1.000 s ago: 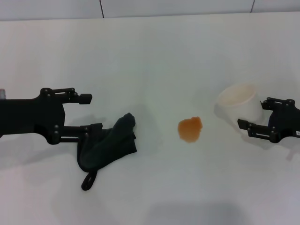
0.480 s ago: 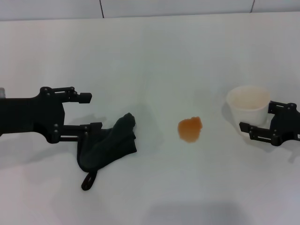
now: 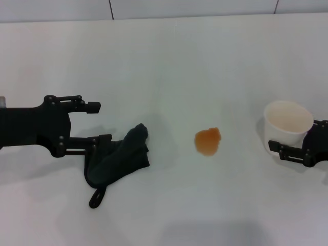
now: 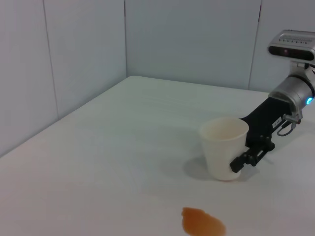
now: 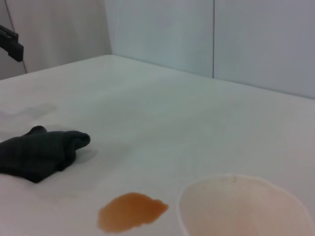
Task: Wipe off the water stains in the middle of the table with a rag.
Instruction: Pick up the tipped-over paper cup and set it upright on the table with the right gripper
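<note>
My left claw stands spread wide, one finger clear above the table, the other lower but still well above the rag. The rag is not pinched; it lies loose on the table, well below my fingers. Its long axis runs slantwise, from the loop tab on the side toward my body up to the bunched end that points outward, toward the stain.

That is what the coming move turns on, as I judge it: the stain lies straight ahead of my left fingertips, beyond the rag, with bare table between cloth and blot. So once I close on the cloth, the sweep goes forward along the way the claw already points.

My right claw is well off on the far side of the stain, holding the cup between its fingers, with the cup standing on the table. The left is plainly the nearer arm to the rag; nothing has been wiped yet.
</note>
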Motion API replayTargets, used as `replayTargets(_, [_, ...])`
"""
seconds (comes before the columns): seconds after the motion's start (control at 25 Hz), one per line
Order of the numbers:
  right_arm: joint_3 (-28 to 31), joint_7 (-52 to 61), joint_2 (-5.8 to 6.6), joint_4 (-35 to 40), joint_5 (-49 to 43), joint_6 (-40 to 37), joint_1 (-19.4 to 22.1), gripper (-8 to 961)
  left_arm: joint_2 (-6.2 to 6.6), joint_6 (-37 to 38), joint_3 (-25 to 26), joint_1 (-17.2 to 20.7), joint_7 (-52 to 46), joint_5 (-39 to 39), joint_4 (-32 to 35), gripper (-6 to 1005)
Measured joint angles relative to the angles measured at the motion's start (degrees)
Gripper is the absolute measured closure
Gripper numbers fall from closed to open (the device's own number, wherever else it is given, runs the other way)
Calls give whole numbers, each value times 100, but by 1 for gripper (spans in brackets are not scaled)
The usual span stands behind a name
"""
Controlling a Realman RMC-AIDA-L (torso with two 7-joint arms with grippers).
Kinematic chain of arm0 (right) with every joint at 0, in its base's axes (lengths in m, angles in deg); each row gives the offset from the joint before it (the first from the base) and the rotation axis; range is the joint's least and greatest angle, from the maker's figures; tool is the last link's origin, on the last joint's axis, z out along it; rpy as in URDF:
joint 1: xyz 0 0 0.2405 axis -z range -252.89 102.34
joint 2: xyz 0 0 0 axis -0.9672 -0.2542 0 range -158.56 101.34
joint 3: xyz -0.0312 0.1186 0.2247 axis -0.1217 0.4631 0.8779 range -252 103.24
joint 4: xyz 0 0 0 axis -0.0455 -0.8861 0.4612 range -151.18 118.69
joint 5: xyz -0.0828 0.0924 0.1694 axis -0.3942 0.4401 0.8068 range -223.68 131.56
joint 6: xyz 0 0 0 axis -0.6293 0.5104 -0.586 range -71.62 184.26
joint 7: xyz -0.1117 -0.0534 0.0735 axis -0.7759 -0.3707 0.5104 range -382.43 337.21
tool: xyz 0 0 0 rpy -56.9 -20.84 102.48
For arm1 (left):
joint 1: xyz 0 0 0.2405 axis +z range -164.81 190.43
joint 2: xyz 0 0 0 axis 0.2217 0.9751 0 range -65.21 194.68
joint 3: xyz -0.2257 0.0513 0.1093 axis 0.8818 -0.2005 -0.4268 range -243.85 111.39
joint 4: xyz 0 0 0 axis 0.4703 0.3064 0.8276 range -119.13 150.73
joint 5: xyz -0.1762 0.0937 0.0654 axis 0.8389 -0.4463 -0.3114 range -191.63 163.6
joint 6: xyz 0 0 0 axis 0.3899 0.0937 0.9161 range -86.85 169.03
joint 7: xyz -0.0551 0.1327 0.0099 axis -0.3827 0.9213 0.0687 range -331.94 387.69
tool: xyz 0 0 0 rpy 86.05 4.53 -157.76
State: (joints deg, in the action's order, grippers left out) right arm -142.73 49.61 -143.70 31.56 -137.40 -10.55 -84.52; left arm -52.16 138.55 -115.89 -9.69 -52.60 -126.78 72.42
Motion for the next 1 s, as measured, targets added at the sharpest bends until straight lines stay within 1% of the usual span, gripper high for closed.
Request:
replayTargets(0.48, [-12, 63, 20, -34, -84, -271, 20, 263, 5, 2, 0, -7, -3, 0, 15, 287])
replayTargets(0.68, [-12, 171, 22, 0, -201, -315, 19, 219, 4, 1, 0, -8, -3, 0, 23, 289])
replayTargets(0.92, [13, 216, 22, 2, -277, -287, 41, 85, -7, 1, 0, -9, -3, 0, 25, 290])
replayTargets(1.0, [62, 220, 22, 3, -300, -296, 77, 86, -7, 1, 0, -9, -3, 0, 25, 291])
